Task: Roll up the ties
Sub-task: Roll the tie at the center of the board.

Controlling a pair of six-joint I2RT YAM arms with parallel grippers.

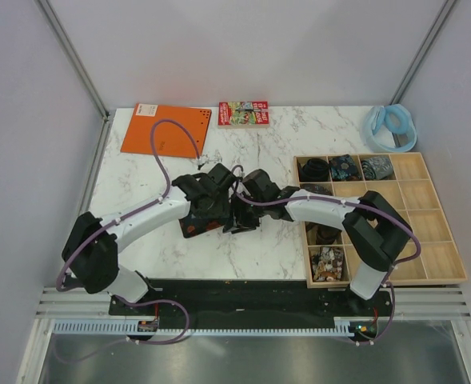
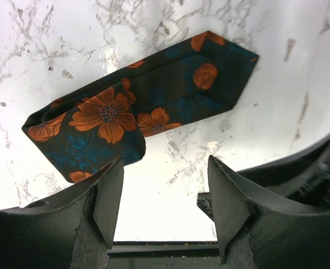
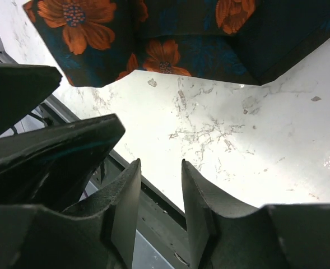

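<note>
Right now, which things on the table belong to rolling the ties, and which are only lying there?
For the job:
- flowered tie
- rolled ties
- wooden tray that holds them

Lying about:
- orange notebook
- small colourful book
- pale blue ring

Left arm (image 1: 139,214) and right arm (image 1: 323,206) reach inward, wrists close together. Left gripper (image 2: 165,188): jaws wide apart, empty. Right gripper (image 3: 160,182): jaws narrowly parted, empty.

Tie (image 2: 170,95) on table (image 2: 299,78) — tray (image 1: 437,258) to right.
</note>
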